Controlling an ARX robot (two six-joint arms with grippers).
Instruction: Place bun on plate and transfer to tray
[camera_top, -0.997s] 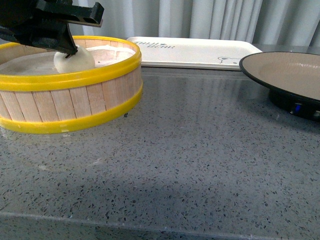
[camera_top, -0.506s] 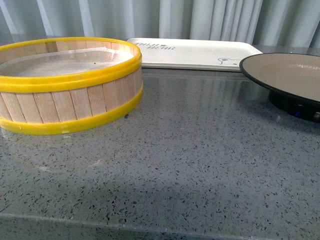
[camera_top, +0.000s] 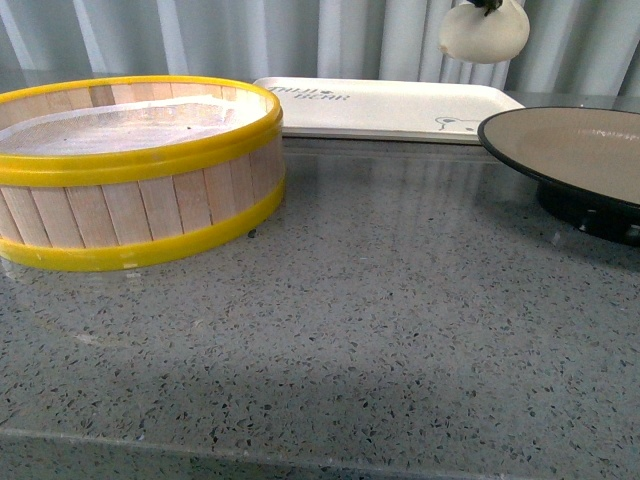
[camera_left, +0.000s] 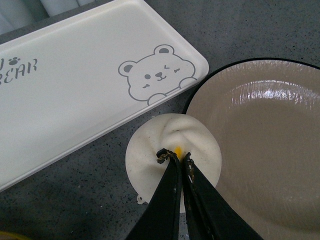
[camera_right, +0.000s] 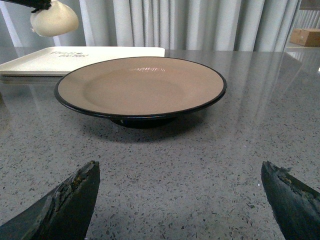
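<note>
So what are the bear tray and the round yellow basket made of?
The tray looks like smooth white plastic: faintly shiny, with rounded moulded edges. The steamer basket seems to be pale wooden slats, grain showing, ringed by glossy yellow bands, maybe plastic.

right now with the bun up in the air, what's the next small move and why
Probably ease the left hand toward the plate's middle before lowering. It pinches the bun's pleated top, and in the left wrist view the bun hangs over the plate's edge, partly over bare counter.
</note>
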